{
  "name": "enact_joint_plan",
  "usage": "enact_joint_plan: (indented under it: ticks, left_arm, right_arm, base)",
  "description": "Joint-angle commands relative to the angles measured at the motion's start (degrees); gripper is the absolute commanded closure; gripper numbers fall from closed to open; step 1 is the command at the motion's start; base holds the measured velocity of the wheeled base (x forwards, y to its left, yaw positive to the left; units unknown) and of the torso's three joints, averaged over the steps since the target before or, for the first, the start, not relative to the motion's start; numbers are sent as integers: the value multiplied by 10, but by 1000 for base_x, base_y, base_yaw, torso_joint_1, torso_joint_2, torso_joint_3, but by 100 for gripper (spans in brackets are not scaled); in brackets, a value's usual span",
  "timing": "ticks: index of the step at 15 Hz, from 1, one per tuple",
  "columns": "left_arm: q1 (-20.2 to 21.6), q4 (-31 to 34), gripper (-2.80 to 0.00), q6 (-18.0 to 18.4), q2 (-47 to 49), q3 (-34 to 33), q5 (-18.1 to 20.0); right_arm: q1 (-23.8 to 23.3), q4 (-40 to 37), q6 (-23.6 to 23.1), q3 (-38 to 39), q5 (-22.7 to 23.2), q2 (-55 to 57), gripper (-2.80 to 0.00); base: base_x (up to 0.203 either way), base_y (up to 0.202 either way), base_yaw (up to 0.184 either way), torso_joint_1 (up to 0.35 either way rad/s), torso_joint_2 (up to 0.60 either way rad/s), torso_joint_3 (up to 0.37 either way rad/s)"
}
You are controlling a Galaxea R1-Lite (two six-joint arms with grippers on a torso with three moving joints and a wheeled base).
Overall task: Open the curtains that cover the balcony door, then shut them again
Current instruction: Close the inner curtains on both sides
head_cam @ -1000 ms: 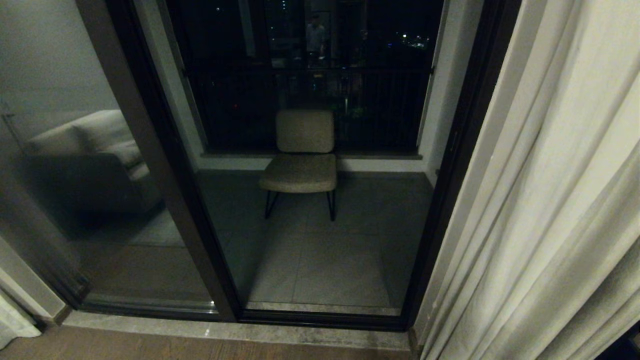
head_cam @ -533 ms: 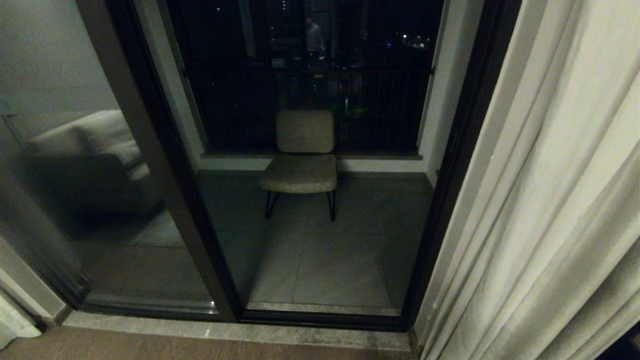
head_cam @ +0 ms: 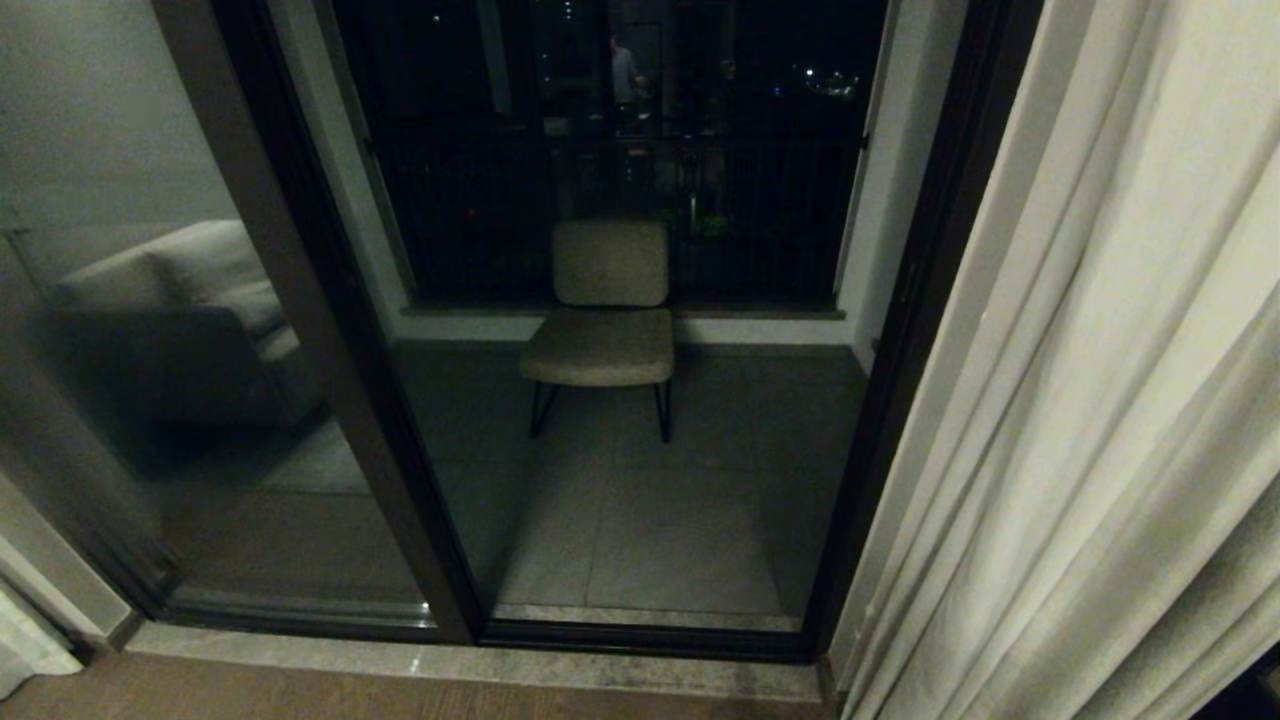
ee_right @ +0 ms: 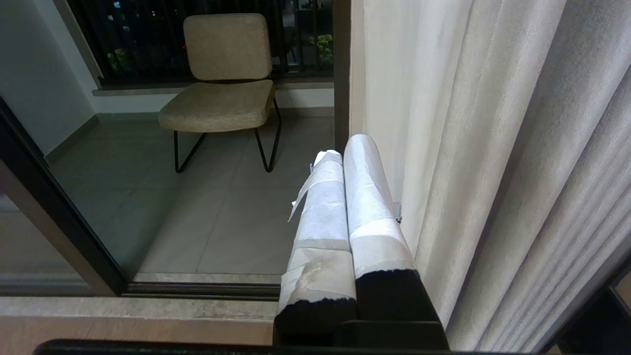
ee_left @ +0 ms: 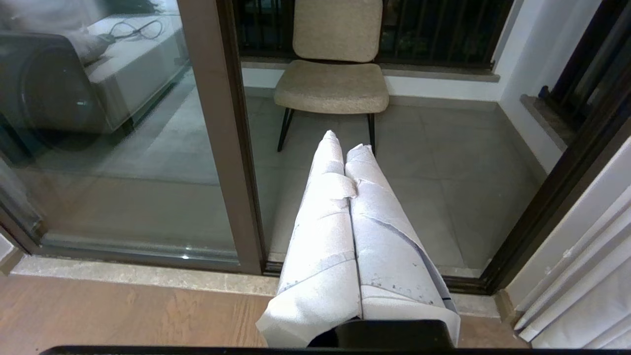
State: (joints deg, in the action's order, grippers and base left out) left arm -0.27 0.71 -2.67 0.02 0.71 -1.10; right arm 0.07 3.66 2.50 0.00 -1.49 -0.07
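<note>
Cream curtains (head_cam: pixel 1090 400) bunched at head view's right; balcony door (head_cam: pixel 640 330) uncovered, so opening looks done, closing left. Left wrist: left hand (ee_left: pixel 345 140) pressed together, empty, facing the door. Right wrist: right hand (ee_right: pixel 345 148) pressed together, empty, just beside curtains.

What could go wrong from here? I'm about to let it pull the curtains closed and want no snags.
1. The cream-white pleated fabric curtains hang bunched at the right, and the shut right gripper, its fingers wrapped in white tape, sits beside them holding nothing; it may slip off the folds.
2. The dark-framed glass balcony door stands right behind them; a sweep could knock it.
3. The shut left gripper faces the glass.
</note>
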Motion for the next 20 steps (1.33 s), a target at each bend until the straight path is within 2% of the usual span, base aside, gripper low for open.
enact_joint_plan:
  ticks: [1,20]
  left_arm:
    - [0,0,0,-1,0,0,0]
    - [0,0,0,-1,0,0,0]
  right_arm:
    - [0,0,0,0,0,1,0]
    - [0,0,0,0,0,1,0]
  base:
    - [0,0,0,0,0,0]
    - [0,0,0,0,0,0]
